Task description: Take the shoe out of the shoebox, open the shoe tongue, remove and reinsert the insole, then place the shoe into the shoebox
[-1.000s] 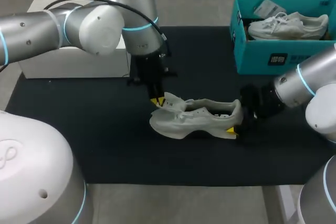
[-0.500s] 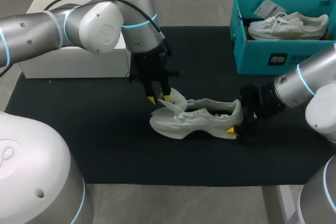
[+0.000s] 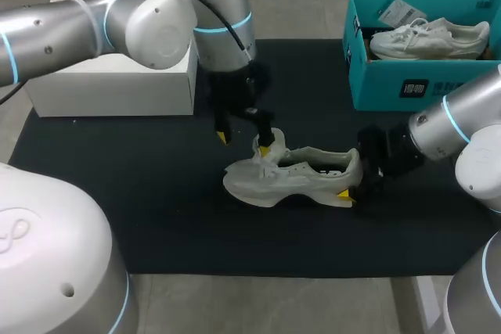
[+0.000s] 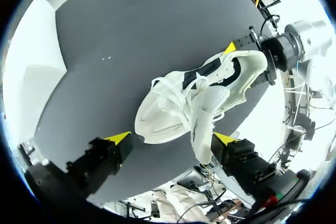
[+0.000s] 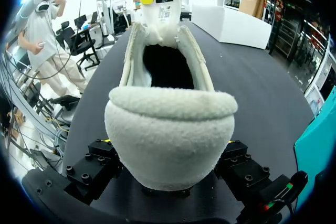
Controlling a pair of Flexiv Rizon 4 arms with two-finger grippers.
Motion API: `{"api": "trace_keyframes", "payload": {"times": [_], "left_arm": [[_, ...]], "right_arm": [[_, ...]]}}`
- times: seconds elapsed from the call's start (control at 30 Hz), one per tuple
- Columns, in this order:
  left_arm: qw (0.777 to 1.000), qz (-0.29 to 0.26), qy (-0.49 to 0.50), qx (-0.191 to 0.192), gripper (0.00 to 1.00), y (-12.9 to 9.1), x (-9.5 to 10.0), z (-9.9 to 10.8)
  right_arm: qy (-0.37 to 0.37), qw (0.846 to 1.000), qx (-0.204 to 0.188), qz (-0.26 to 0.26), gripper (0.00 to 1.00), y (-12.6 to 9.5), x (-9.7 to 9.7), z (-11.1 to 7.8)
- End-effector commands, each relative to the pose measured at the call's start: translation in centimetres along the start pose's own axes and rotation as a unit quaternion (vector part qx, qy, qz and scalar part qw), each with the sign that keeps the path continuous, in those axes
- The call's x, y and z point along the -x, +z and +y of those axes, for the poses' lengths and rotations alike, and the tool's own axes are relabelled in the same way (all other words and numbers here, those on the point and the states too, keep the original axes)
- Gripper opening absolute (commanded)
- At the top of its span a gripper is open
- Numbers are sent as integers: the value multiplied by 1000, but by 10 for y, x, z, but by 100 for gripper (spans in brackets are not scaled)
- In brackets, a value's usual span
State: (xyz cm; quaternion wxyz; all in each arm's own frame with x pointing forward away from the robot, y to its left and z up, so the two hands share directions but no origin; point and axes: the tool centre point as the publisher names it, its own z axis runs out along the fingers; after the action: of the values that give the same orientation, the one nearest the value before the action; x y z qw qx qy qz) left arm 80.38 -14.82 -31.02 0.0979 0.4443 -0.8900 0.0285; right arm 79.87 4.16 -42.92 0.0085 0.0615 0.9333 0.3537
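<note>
Black mat (image 3: 156, 217); right claw (image 5: 169, 148) clamps shoe (image 5: 170, 121); its wrist view shows interior

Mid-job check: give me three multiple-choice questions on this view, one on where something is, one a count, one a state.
1. Where does the pale shoe lie? A) on the white box B) on the black mat C) on the floor
2. How many shoes show in the teal shoebox? A) one B) two C) none
3. The left gripper is: A) shut on the heel B) shut on a lace C) open
Answers: 1 B, mat shows all round it. 2 A, a single white sneaker lies inside. 3 C, its yellow tips stand wide apart.
</note>
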Motion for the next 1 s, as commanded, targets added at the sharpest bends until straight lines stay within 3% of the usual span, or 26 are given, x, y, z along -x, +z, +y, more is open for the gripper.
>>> {"api": "trace_keyframes", "payload": {"times": [0.03,0.2,0.33,0.37,0.4,0.43,0.5,0.6,0.8,1.0], "left_arm": [[864,-148,467,-118,100,-23,-9,-9],[834,-157,507,-152,100,-35,-25,-17],[826,-175,516,-145,100,-35,-39,-25],[826,-176,515,-144,84,-35,-41,-27],[827,-177,515,-142,57,-35,-41,-27],[828,-178,513,-140,41,-35,-42,-29],[838,-172,498,-140,0,-36,-47,-35],[873,-132,450,-132,0,-40,-57,-45],[920,-84,371,-90,0,-31,-70,-57],[920,-84,371,-90,0,-31,-70,-57]], "right_arm": [[0,1000,-1,-1,0,2,0,0],[0,1000,-1,-1,0,2,0,0],[0,1000,-1,-1,0,2,0,0],[0,1000,-1,-1,0,2,0,0],[0,1000,-1,-1,0,2,0,0],[0,1000,-1,-1,0,2,0,0],[0,1000,-1,-1,0,2,0,0],[0,1000,-1,-1,0,2,0,0],[0,1000,-1,-1,0,2,0,0],[0,1000,-1,-1,0,2,0,0]]}}
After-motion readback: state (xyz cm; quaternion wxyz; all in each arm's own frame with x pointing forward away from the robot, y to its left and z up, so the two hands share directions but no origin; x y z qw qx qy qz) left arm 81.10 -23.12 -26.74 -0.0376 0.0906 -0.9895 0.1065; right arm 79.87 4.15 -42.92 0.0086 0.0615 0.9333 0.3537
